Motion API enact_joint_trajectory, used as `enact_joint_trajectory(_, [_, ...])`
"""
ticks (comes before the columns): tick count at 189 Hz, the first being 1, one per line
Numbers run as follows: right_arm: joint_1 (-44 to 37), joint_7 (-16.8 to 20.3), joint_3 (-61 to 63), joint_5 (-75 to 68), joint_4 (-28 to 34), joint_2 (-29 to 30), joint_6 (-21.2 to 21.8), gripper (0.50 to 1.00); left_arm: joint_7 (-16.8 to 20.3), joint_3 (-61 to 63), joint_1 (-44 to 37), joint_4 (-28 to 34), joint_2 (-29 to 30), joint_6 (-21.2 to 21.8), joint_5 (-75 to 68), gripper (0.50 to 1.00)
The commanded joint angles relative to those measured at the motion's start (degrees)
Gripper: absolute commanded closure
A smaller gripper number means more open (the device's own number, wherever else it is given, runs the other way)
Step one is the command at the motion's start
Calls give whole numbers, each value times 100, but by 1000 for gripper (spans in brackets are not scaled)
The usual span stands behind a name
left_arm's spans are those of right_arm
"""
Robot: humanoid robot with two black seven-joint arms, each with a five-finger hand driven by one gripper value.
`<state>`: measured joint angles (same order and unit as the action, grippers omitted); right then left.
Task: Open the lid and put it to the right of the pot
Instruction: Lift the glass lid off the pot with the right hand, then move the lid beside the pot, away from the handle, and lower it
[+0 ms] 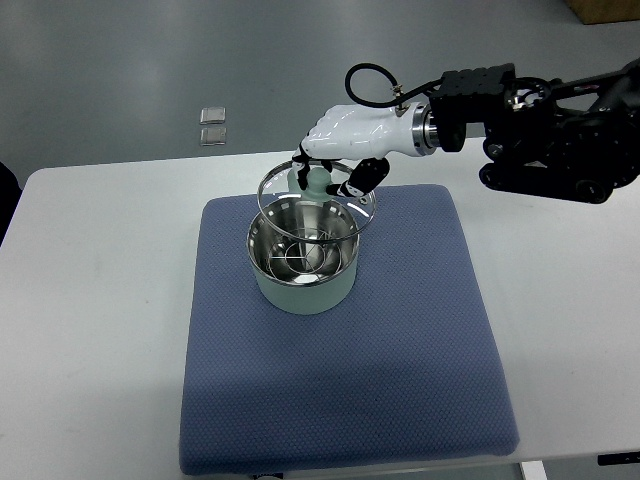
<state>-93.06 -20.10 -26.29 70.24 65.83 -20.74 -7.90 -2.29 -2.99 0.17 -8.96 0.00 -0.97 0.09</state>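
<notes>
bright even light, soft shadows, sharp

Right arm reaches in from the far right edge, black forearm links stretched leftward and a black cable looping over the wrist. The white right robot hand (335, 165) sits palm down, knuckles up, its dark-tipped fingers (362, 178) curled downward and closed around the lid knob (316, 181), holding it raised. Left arm does not show anywhere in the view.

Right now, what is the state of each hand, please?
Left hand: not in view.
Right hand: closed on the lid knob, lid lifted above the pot.
</notes>
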Motion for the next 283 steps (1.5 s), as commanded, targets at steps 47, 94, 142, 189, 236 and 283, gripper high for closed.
enact_joint_trajectory(47, [174,-82,10,174,255,-1107,8,1000,0,0,0,0,0,0,0,500])
enact_joint_trajectory(94, [693,-144,62,446,378,-1678,-36,1000,0,0,0,0,0,0,0,500])
enact_joint_trajectory(142, [1255,-152,62,482,404,-1740,-317,1000,0,0,0,0,0,0,0,500])
enact_joint_trajectory(189, [1765,-126,80,561,360,-1687,-510,1000,0,0,0,0,0,0,0,500])
enact_joint_trajectory(236, [2354,-82,519,561,202,-1292,-589,1000,0,0,0,0,0,0,0,500])
enact_joint_trajectory(283, [2477,-82,519,570,70,-1221,-598,1000,0,0,0,0,0,0,0,500])
